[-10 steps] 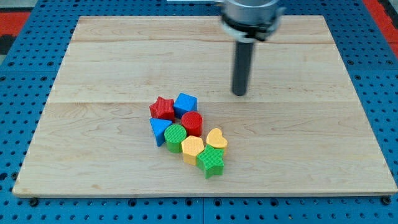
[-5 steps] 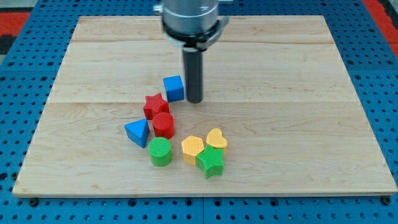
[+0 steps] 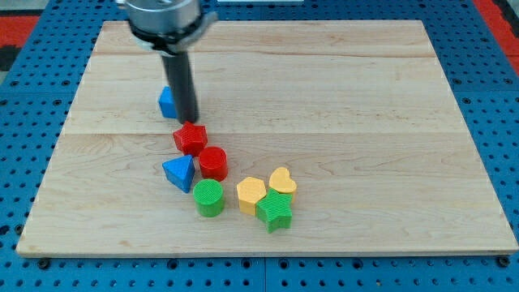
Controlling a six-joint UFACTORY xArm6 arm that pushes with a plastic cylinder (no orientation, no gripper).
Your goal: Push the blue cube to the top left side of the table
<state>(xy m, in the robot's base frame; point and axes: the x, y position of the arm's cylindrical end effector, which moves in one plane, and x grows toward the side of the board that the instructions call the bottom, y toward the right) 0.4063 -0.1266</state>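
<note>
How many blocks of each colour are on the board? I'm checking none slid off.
Blue: 2, cube and triangle
Red: 2, star and cylinder
Green: 2, cylinder and star
Yellow: 2, hearts
Total: 8

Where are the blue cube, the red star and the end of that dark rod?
blue cube (image 3: 167, 103): camera view, its visible left face.
red star (image 3: 190, 138): camera view, its top.
my tip (image 3: 188, 120): camera view, rod's bottom end.

Light: bright, even, from overhead across my tabletop (image 3: 365, 97).
Shadows: short and soft beside each block.
Glare: none I see.
Focus: blocks sharp; rod slightly motion-blurred.
</note>
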